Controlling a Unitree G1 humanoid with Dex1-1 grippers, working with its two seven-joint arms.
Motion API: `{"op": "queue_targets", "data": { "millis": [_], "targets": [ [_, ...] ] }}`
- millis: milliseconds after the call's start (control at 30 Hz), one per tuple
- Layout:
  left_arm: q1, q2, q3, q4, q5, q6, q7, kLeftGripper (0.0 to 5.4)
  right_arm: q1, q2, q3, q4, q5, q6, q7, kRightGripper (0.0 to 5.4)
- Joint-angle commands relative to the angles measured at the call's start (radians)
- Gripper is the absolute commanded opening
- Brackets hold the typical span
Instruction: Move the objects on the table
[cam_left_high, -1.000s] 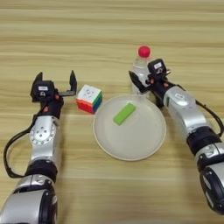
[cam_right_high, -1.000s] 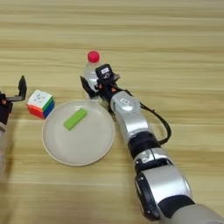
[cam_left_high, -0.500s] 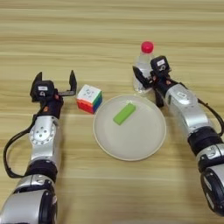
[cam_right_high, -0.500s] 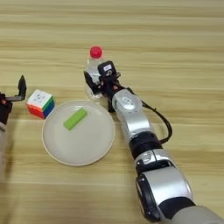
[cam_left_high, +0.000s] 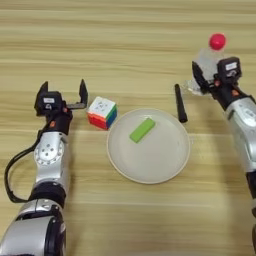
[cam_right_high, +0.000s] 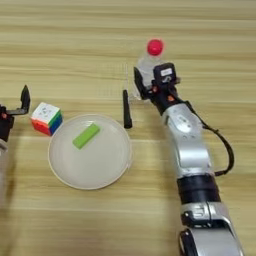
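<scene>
The clear bottle (cam_left_high: 206, 61) with a red cap (cam_left_high: 217, 41) is at the far right of the table (cam_left_high: 125, 30), leaning a little. My right gripper (cam_left_high: 201, 79) is shut on its lower body. The multicoloured cube (cam_left_high: 102, 112) with a white top sits left of the plate. My left gripper (cam_left_high: 63, 93) stands open just left of the cube, its nearer finger almost touching it. The small green block (cam_left_high: 142, 129) lies flat on the round beige plate (cam_left_high: 150, 176).
A thin black stick (cam_left_high: 180, 103) lies on the wood between the plate's far right rim and the bottle. My right forearm (cam_right_high: 187, 145) runs down the right side of the table.
My right gripper has carried the bottle to the right and farther back, away from the plate. The black stick now shows where my right gripper was. The left arm, cube and plate have not moved.
</scene>
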Motion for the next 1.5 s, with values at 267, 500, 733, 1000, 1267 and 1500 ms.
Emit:
{"op": "queue_targets", "data": {
  "millis": [267, 500, 733, 1000, 1267, 1500],
  "targets": [
    [-0.009, 0.002, 0.001, 0.0, 0.0, -0.004, 0.002, 5.4, 0.039, -0.021, -0.05, 0.017, 0.018, 0.01, -0.032, 3.18],
    [-0.006, 0.002, 0.002, -0.004, -0.002, -0.004, 0.001, 5.4, 0.029, -0.014, -0.039, 0.117, 0.012, -0.021, -0.034, 3.18],
    [-0.008, 0.001, 0.002, -0.003, -0.002, -0.003, 0.002, 5.4, 0.02, -0.017, -0.034, 0.178, 0.009, -0.05, -0.033, 3.17],
    [-0.009, 0.001, 0.002, -0.002, -0.002, -0.003, 0.003, 5.4, 0.024, -0.017, -0.03, 0.185, 0.012, -0.054, -0.028, 4.0],
    [-0.01, 0.002, 0.002, 0.0, -0.002, -0.004, 0.003, 5.4, 0.029, -0.018, -0.029, 0.18, 0.015, -0.058, -0.026, 4.85],
    [-0.011, 0.002, 0.003, 0.002, -0.003, -0.005, 0.001, 5.4, 0.061, -0.018, -0.028, 0.135, 0.018, -0.048, -0.024, 5.38]
  ]
}}
